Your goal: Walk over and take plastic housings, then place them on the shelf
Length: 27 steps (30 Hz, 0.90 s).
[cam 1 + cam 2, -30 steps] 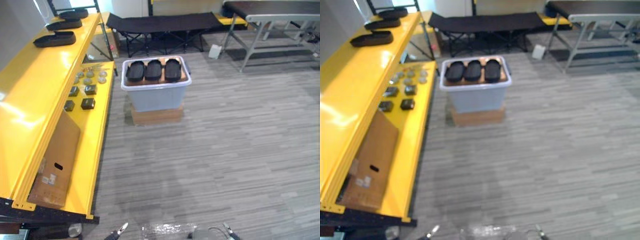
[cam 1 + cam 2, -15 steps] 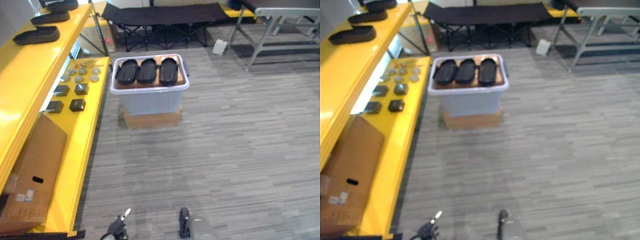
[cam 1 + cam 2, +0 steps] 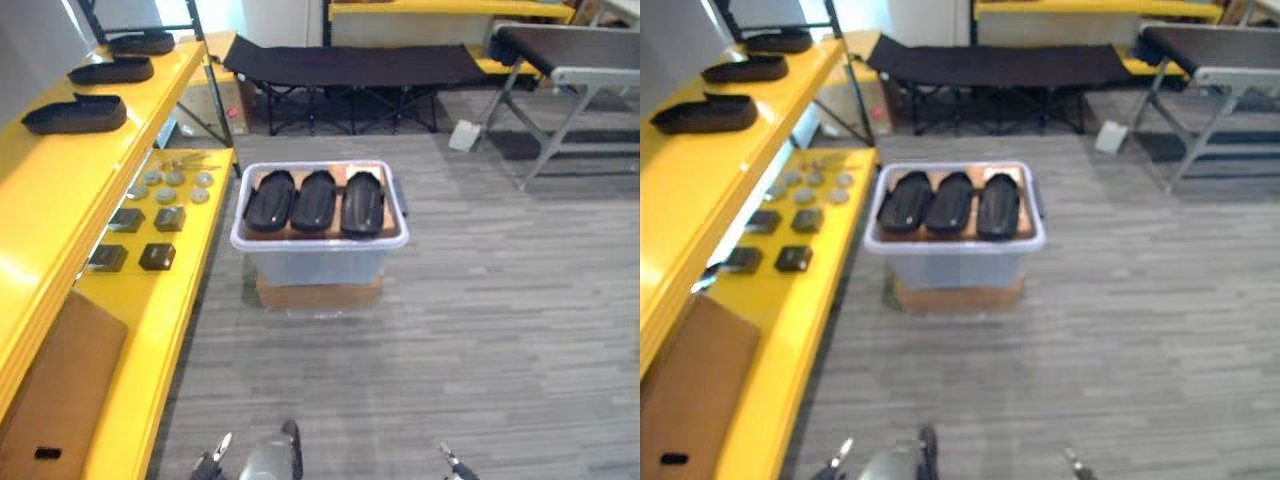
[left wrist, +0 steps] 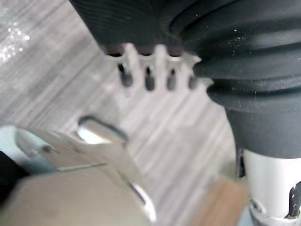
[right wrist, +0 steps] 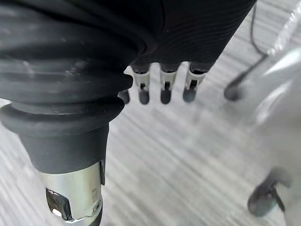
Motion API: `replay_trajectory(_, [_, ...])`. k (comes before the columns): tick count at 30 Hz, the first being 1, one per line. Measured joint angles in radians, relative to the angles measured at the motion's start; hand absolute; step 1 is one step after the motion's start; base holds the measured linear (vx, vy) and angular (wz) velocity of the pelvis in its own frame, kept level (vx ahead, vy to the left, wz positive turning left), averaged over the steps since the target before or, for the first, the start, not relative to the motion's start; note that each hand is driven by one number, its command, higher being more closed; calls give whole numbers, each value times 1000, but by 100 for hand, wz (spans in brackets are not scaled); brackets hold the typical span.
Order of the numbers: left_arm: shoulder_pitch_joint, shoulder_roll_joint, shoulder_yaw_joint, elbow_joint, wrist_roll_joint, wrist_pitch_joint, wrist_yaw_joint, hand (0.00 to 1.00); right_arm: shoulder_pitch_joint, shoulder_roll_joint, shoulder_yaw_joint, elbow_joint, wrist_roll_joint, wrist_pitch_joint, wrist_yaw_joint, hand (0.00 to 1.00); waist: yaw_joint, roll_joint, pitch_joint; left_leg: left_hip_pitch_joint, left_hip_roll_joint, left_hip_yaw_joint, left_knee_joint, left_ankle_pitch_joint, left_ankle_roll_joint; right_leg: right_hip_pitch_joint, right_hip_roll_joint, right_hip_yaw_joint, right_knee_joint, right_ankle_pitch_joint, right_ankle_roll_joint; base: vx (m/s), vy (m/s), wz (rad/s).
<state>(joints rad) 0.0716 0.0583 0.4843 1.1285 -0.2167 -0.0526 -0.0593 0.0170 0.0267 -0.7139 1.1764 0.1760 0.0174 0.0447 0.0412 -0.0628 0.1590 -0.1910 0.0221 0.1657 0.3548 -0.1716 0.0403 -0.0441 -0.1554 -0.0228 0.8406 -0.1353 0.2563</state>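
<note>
Three black plastic housings [image 3: 316,200] lie side by side in a translucent bin [image 3: 318,262] that stands on a low cardboard box on the floor ahead. Three more black housings [image 3: 75,113] rest in a row on the top level of the yellow shelf [image 3: 60,200] at the left. My left hand [image 4: 149,77] hangs over the grey floor with its fingers relaxed and nothing in it. My right hand [image 5: 163,90] hangs the same way, holding nothing. Both are well short of the bin.
The shelf's lower level [image 3: 175,300] carries small black blocks [image 3: 156,256], grey discs [image 3: 170,180] and a flat cardboard box [image 3: 55,400]. A black folding cot [image 3: 350,65] and a grey metal table [image 3: 575,70] stand at the back. Open floor lies right of the bin.
The whole picture has shifted, so the camera has moved: the bin now sits nearer the middle and looks larger. The housings in the bin and on the shelf lie as before.
</note>
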Motion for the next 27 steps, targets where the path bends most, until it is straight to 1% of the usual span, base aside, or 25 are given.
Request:
replay_trajectory(1, [-2,12,-19,0,-1,3,2,0,2,2,11,17,-5,1,0,0,-1,-11,5,66,-1,-6,-12,-14,2,-54,-5,-10,125,-11,-18,547,160,25])
replay_trajectory(3, [-2,17,-39,-9,-2,3,5,0,8,0,14,18,-19,1,1,0,-1,-7,6,172,2,-18,-84,-14,-1,-78,-6,-62,106,-55,-90,528,80,27])
replay_trajectory(4, [-14,15,-56,-19,-10,-1,9,0,5,-7,25,15,-29,0,1,0,-1,1,8,236,9,-26,-127,-17,-11,-93,-4,-103,8,-85,-132,570,8,31])
replay_trajectory(5, [-33,16,-69,-29,-13,-5,10,0,4,-12,44,11,-32,-1,1,0,-3,6,7,264,16,-41,-146,-26,-26,-112,2,-121,-136,-96,-154,423,-40,35])
replay_trajectory(7, [-56,12,-75,-40,-21,-14,14,0,5,-16,47,5,-32,-1,1,0,-7,11,5,281,23,-61,-160,-38,-47,-152,-1,-107,-307,-91,-154,321,-95,46])
replay_trajectory(8, [-63,10,-76,-47,-22,-22,16,0,5,-22,47,3,-32,-1,0,0,-9,19,6,297,36,-78,-174,-50,-65,-184,0,-73,-422,-52,-164,416,-178,51])
replay_trajectory(9, [-64,12,-75,-47,-22,-28,18,0,8,-24,47,3,-32,-1,0,0,-10,20,6,311,44,-86,-175,-63,-86,-199,4,-39,-491,5,-173,507,-268,47])
replay_trajectory(10, [-50,14,-74,-46,-22,-32,27,0,21,-24,49,4,-32,-1,0,0,-10,14,3,339,50,-109,-173,-87,-122,-202,6,5,-562,135,-176,437,-269,34])
replay_trajectory(11, [-45,16,-74,-46,-21,-32,33,0,32,-20,50,8,-32,0,0,0,-12,1,-2,353,47,-120,-173,-98,-132,-202,1,23,-573,227,-185,545,-421,34])
replay_trajectory(12, [-26,8,-68,-31,-21,-32,40,0,54,-25,46,12,-32,0,0,0,-11,8,-17,380,66,-138,-173,-113,-151,-194,8,21,-522,137,-140,448,-373,18])
replay_trajectory(13, [-22,-32,-66,-4,-20,-32,39,0,55,-47,48,15,-32,1,0,0,-9,60,-27,381,108,-141,-170,-103,-163,-196,42,-5,-506,122,-161,492,-418,12])
replay_trajectory(14, [-22,-63,-64,8,-18,-31,38,0,52,-64,49,13,-33,1,0,0,-10,73,-29,378,119,-149,-172,-81,-166,-193,55,-9,-518,109,-168,345,-298,1])
replay_trajectory(15, [-28,-92,-53,22,-17,-32,37,0,44,-84,51,14,-34,1,-1,0,-9,107,-26,376,133,-176,-163,-52,-175,-166,72,-21,-551,107,-173,319,-281,7])
replay_trajectory(16, [-31,-94,-51,28,-16,-32,37,0,44,-88,52,13,-35,0,-1,0,-11,112,-27,361,137,-192,-137,-41,-176,-150,77,-31,-570,104,-177,267,-266,20])
replay_trajectory(17, [-31,-99,-41,30,-12,-33,37,0,47,-96,75,15,-36,1,-3,0,-15,117,-21,313,139,-218,-12,-24,-192,-100,85,-38,-612,103,-185,212,-226,23])
replay_trajectory(18, [-31,-103,-23,20,-12,-35,39,0,49,-95,113,14,-38,1,-3,0,-11,114,-15,223,139,-231,178,-4,-222,-59,83,-40,-651,100,-194,177,-190,16])
replay_trajectory(19, [-31,-102,-24,15,-12,-37,39,0,47,-96,134,13,-40,1,-4,0,-7,113,-14,178,138,-232,264,-7,-224,-49,83,-41,-670,96,-199,119,-112,-4])
replay_trajectory(20, [-32,-97,-27,9,-12,-41,39,0,37,-99,166,9,-46,0,-4,0,-3,112,-14,103,141,-207,340,-33,-213,-32,79,-45,-694,97,-207,65,-33,-9])
replay_trajectory(21, [-33,-92,-29,9,-12,-41,39,0,32,-99,173,7,-49,0,-4,0,-4,109,-12,79,142,-175,331,-39,-203,-23,73,-48,-708,101,-203,63,1,-6])
replay_trajectory(22, [-34,-80,-45,9,-11,-42,39,0,27,-99,191,-4,-62,-2,-5,0,-6,100,-8,53,143,-96,242,-47,-184,-9,56,-50,-734,105,-193,46,42,0])
replay_trajectory(23, [-33,-70,-64,9,-11,-42,41,0,28,-101,212,-20,-81,-3,-4,0,-7,99,-7,50,142,-36,94,-38,-159,2,44,-50,-755,111,-179,64,98,-3])
replay_trajectory(24, [-33,-68,-72,10,-10,-42,43,0,30,-106,240,-30,-95,-6,-4,0,-10,107,-11,55,146,-14,-38,16,-137,2,44,-52,-769,110,-161,96,160,-10])
replay_trajectory(25, [-37,-66,-75,12,-9,-42,44,0,25,-105,263,-32,-111,-13,-4,0,-10,99,-11,72,124,-9,-89,12,-141,4,33,-48,-787,117,-141,151,182,-6])
replay_trajectory(26, [-35,-43,-103,12,1,-43,46,0,24,-88,298,-40,-118,-20,-3,0,-15,69,-18,89,81,1,-168,39,-130,7,-1,-58,-828,126,-128,152,150,6])
replay_trajectory(27, [-39,-18,-144,13,7,-42,50,0,23,-78,330,-45,-129,-20,-3,0,-26,42,-23,89,58,2,-204,56,-122,3,-18,-59,-843,138,-121,192,119,16])
